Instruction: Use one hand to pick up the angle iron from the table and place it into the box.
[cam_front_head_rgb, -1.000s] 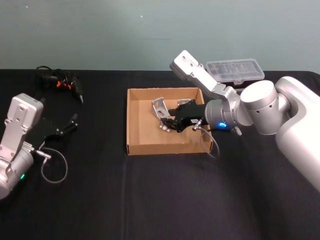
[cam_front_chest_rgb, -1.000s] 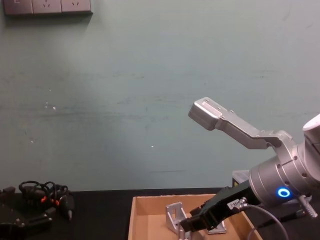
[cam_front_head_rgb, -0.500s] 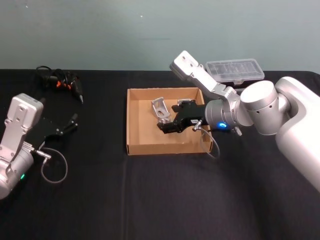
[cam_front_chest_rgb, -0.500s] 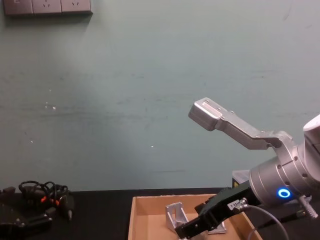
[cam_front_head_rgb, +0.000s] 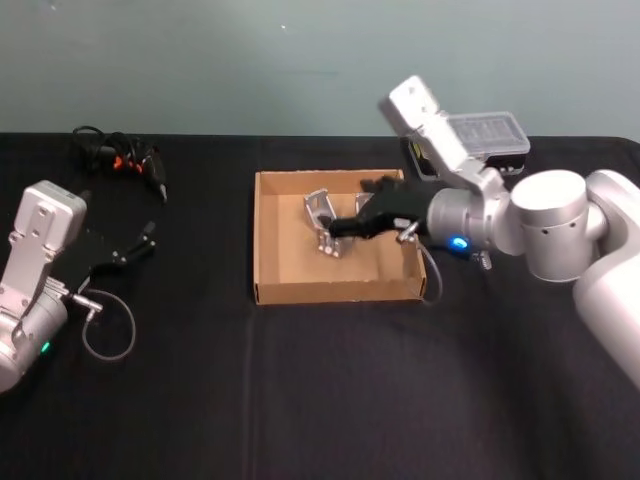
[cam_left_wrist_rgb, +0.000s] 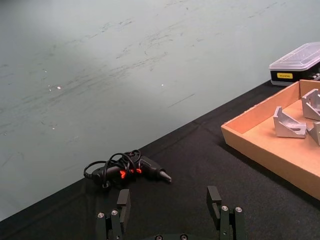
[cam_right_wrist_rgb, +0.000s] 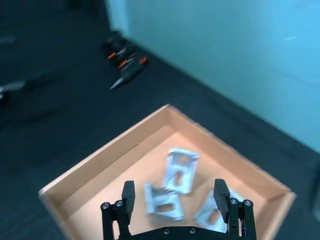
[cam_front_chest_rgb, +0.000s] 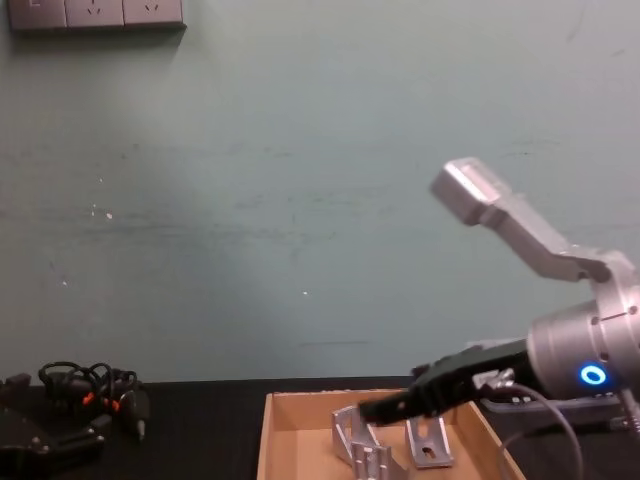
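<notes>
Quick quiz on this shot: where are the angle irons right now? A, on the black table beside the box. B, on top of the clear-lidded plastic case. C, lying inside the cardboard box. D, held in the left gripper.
C: the angle irons lie on the floor of the cardboard box, with the right gripper open above them.

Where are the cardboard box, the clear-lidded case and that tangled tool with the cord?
Box (cam_front_head_rgb: 268, 240): head view, on its left wall.
Case (cam_left_wrist_rgb: 296, 58): left wrist view, on its clear lid.
Corded tool (cam_left_wrist_rgb: 131, 169): left wrist view, on its black body, beside the orange marks.
</notes>
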